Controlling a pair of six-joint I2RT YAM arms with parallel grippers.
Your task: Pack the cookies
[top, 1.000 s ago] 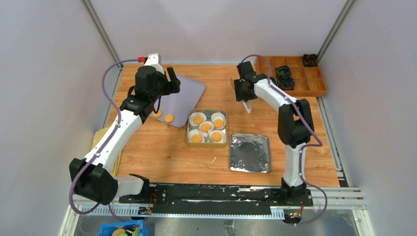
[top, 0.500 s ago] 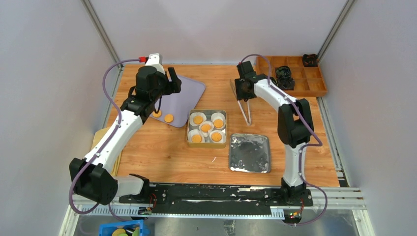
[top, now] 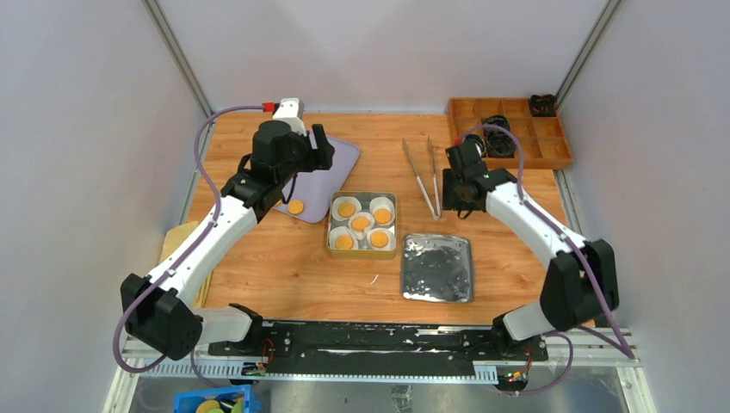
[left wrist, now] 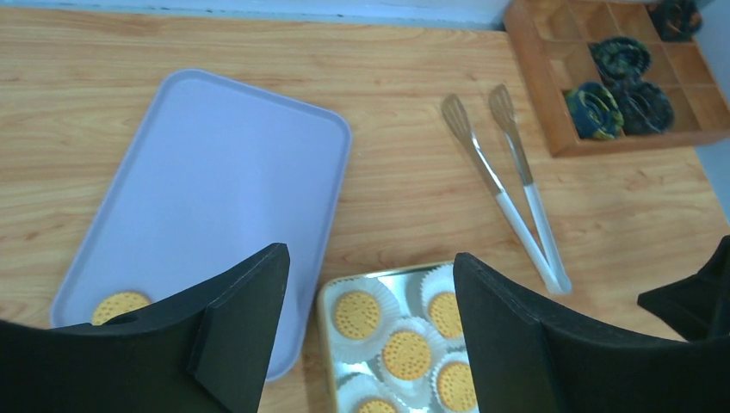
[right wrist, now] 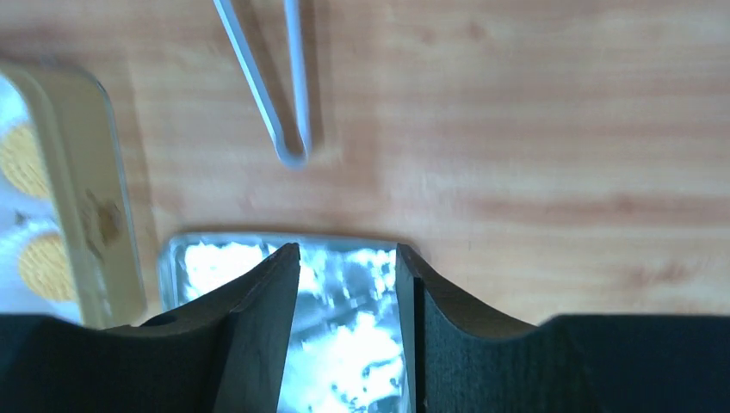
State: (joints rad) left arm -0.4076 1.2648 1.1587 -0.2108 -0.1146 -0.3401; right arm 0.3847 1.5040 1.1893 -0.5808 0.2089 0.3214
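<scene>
On the left of the wooden tabletop (top: 258, 267), the left claw (left wrist: 370, 260) is hanging over the lavender tray (top: 342, 156) with its jaws standing wide apart and nothing between them. Two loose cookies are lying on the near end of that tray, just nearer than the claw and close beside the left arm; in the wrist view one is showing by the outer side of the left finger, not in the gap.

To the right of the tray, a square tin (top: 362, 255) is sitting with five cookies (top: 360, 223) inside, each one resting in a white paper cup (top: 381, 204). In the left wrist view these are lying below the opening between the fingers, apart from them.

Right of the tin, a pair of metal tongs with white handles (top: 422, 176) is lying flat on the wood, heads pointing to the far side. Nearer than the tongs, the silver tin lid (top: 437, 268) is lying just beside the tin.

The right claw (right wrist: 346, 251) is hovering right of the tongs, its jaws partly apart and gripping nothing; its wrist view is showing the lid's far edge under the fingertips and the tin's cookies off to the left, well apart from it.

At the far right corner, a wooden compartment box (top: 516, 163) is holding dark bundles (top: 498, 133).
</scene>
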